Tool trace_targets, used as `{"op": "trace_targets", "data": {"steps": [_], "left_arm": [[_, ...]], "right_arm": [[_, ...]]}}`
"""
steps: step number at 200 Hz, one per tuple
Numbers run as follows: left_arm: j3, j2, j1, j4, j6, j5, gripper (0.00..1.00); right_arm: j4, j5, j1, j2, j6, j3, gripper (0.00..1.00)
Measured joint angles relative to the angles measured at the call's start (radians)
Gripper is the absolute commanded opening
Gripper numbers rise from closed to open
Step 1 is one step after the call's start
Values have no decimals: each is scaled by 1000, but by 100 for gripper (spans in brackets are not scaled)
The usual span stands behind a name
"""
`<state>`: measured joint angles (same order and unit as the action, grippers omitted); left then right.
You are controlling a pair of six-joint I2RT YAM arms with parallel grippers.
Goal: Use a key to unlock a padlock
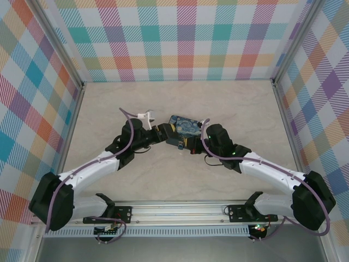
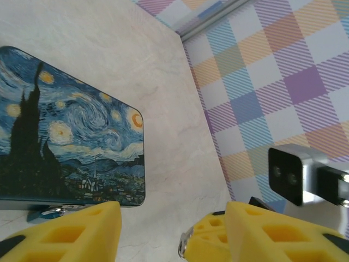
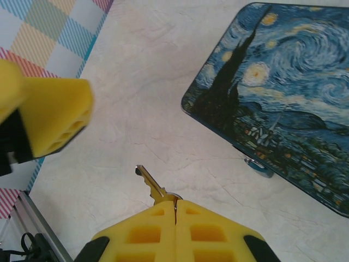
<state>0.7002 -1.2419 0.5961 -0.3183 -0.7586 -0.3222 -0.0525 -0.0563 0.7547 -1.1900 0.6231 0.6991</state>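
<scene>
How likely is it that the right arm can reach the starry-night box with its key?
Probably yes. The right tool is shut on the key, and bare table lies between the key's tip and the starry-night box's near edge, with nothing in its path.

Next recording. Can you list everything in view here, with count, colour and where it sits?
box: one, blue with a swirly night-sky painting, flat at the table's middle.
metal fitting: one, silvery-blue, at the box's near edge; too small to identify.
key: one, metallic, pinched in the right tool, blade sticking out over the table.
table: one, pale marbled.
walls: three, pastel plaid, around the table.
rail: one, silver, near edge, under the arm bases.
arms: two, white and black, meeting beside the box.
left tool: one, yellow fingers, open, by the box's edge.
right tool: one, yellow fingers, shut on the key.
</scene>
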Motion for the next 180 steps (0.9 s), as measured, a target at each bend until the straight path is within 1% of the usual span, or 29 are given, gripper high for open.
{"op": "trace_targets", "data": {"steps": [24,57,137,169,180], "left_arm": [[39,-55,35,9,28,-3,47],[61,-82,63,12,52,-12,41],[69,-132,78,11,68,-30,32],[70,-141,81,11,71,-34,26],[71,-142,84,10,71,-36,22]], "right_arm": [[0,5,8,0,-13,9,1],[0,8,12,0,-20,11,1],[0,15,12,0,-29,16,1],[0,15,12,0,-29,17,1],[0,15,12,-2,-29,19,1]]}}
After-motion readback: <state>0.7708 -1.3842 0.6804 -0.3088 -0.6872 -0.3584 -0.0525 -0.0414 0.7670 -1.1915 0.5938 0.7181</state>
